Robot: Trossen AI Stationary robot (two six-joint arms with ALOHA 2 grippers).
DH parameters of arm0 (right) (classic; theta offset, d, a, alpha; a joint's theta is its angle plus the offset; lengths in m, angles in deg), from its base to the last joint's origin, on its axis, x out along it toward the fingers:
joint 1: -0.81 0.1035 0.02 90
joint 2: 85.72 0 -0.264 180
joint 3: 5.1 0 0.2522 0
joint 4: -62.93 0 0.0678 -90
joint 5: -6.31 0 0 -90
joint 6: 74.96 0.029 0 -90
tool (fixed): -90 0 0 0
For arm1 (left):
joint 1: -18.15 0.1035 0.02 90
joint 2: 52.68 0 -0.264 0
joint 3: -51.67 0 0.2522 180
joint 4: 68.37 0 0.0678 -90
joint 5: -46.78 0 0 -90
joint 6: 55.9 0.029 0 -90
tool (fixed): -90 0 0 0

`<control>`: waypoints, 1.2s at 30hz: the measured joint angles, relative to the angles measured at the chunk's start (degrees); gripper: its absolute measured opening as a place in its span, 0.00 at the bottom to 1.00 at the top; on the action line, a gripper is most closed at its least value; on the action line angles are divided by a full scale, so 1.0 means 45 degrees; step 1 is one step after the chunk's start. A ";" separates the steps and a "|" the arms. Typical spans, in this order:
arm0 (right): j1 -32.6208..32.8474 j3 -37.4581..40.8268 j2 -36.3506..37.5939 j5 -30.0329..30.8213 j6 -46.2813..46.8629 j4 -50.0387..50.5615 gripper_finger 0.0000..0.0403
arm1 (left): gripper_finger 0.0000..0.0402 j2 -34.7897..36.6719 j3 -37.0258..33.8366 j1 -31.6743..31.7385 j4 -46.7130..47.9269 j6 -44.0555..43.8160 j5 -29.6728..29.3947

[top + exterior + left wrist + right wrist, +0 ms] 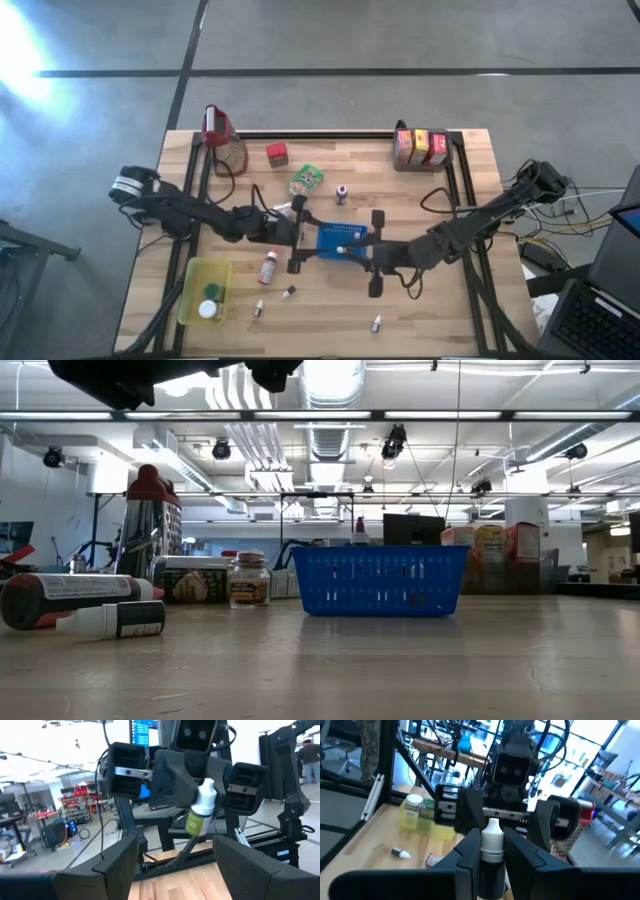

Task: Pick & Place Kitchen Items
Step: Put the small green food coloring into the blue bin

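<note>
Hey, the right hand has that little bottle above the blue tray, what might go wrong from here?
1. The right hand pinches the bottle high on its body; it may tilt or slip.
2. The open left hand faces it closely above the tray; the two may bump.
3. Dropped now, the bottle may bounce past the tray's rim.

White-capped bottle (201, 808) in opp. gripper (197, 795)

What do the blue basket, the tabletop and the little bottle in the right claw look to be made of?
Blue basket: moulded plastic, going by its even colour and slotted walls. Tabletop: pale wood planks with visible grain and seams, smooth finish. Bottle: probably plastic, with a white ribbed cap and dark body, pinched in the right gripper.
</note>
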 joint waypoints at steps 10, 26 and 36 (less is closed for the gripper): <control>-0.0346 0.0000 -0.0004 -0.0004 -0.0727 -0.0517 0.16 | 0.65 -0.1279 0.1298 -0.0015 -0.0036 0.0376 0.0529; -0.0361 0.0024 -0.0004 -0.0008 -0.0970 -0.0449 0.16 | 0.65 -0.1617 0.1880 -0.0034 -0.0060 0.0607 0.0712; -0.0361 0.0024 -0.0004 -0.0016 -0.0952 -0.0449 0.16 | 0.48 -0.1617 0.1880 -0.0034 -0.0035 0.0651 0.0746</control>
